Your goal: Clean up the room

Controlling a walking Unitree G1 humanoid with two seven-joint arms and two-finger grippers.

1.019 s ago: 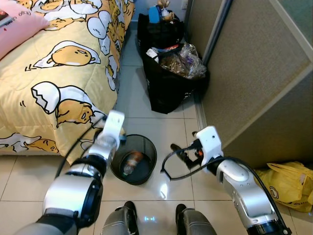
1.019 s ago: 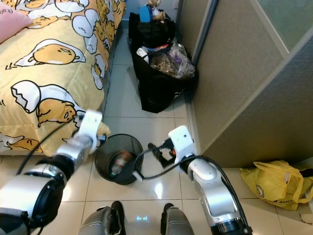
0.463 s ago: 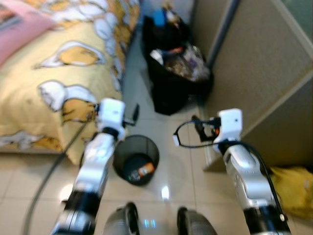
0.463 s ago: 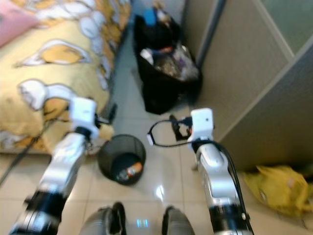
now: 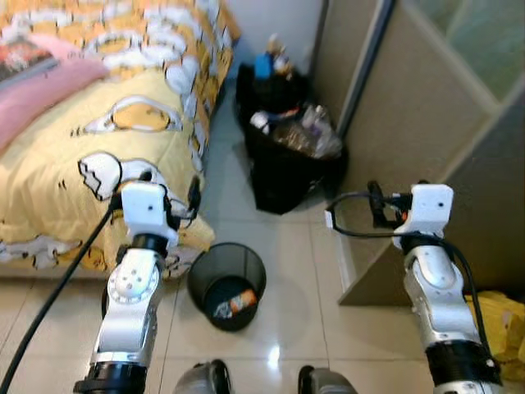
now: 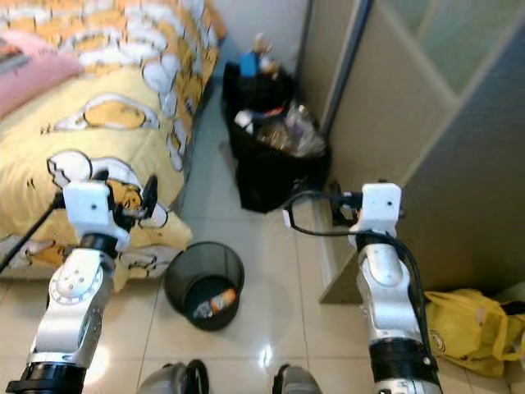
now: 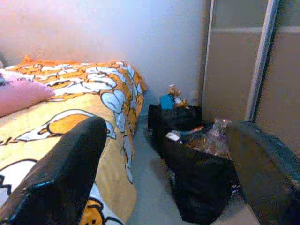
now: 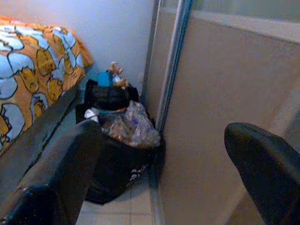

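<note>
A black mesh wastebasket (image 5: 199, 281) stands on the tiled floor beside the bed, with a plastic bottle (image 5: 234, 303) with an orange label lying in its bottom. My left gripper (image 5: 176, 193) is raised above and to the left of the basket, open and holding nothing; its fingers (image 7: 65, 173) stand wide apart, pointing down the aisle. My right gripper (image 5: 385, 201) is raised to the right of the basket, near the partition, also open and holding nothing, with its fingers (image 8: 61, 178) spread.
A bed with a yellow egg-print cover (image 5: 98, 131) and a pink pillow (image 5: 33, 90) lies on the left. Full black bags (image 5: 287, 160) block the narrow aisle ahead. A beige partition (image 5: 426, 123) runs along the right. A yellow bag (image 5: 500, 328) lies at the lower right.
Both arms have risen from beside the wastebasket to higher up, pointing forward. The camera has lifted, showing more of the bed and aisle. The bottle stays in the basket.
</note>
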